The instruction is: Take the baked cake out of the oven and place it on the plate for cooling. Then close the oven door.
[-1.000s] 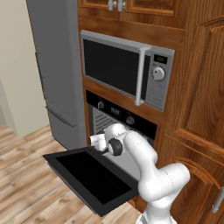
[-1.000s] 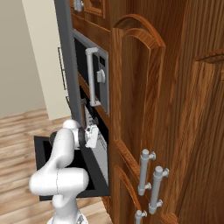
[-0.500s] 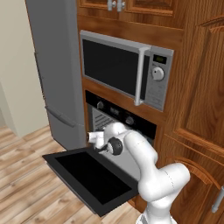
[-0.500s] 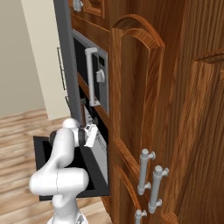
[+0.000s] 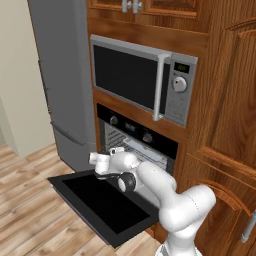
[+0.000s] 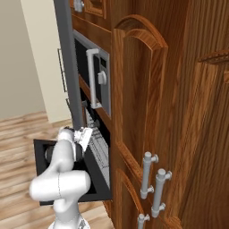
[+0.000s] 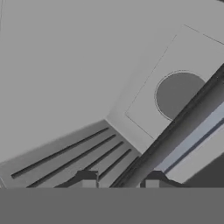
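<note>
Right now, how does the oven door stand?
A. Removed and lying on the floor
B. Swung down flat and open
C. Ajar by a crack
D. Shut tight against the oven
B: the oven door lies flat below the oven, hinged at its front, with the racks exposed behind it.

My arm (image 5: 150, 180) blocks lower part of oven (image 5: 135, 145) opening in left base view; rack contents behind it unreadable. In right base view, oven door (image 6: 67, 179) partly covered by arm, oven interior a thin sliver. In hand view, finger tips (image 7: 89, 180) show above bottom band, with a gap between them.
</note>
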### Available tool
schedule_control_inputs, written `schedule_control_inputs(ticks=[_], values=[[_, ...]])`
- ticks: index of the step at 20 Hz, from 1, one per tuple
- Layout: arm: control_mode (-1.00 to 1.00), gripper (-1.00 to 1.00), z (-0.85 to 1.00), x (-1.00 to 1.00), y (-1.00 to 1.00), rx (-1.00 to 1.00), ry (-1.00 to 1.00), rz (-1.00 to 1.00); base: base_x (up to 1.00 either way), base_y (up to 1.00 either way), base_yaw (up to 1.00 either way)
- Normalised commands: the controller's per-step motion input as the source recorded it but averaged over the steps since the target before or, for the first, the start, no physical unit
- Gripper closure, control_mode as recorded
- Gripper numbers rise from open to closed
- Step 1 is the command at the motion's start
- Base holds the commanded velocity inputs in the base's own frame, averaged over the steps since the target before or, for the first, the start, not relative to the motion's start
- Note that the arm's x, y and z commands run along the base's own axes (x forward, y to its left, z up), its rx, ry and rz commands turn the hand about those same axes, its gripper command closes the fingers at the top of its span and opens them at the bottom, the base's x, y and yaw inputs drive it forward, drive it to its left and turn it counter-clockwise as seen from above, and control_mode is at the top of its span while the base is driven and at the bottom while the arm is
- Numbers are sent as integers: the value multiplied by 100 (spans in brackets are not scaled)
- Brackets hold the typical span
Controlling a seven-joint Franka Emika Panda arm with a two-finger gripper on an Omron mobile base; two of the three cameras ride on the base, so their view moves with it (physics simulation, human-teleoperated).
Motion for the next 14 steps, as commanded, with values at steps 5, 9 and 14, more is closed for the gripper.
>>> schedule_control_inputs(ticks=[5, 9, 14], values=[[-100, 100, -38, -19, 86, 6, 22, 0, 0, 0, 0], [-100, 100, -38, -14, 77, 12, 32, 0, 0, 0, 0], [-100, 100, -35, -13, 77, 16, 37, 0, 0, 0, 0]])
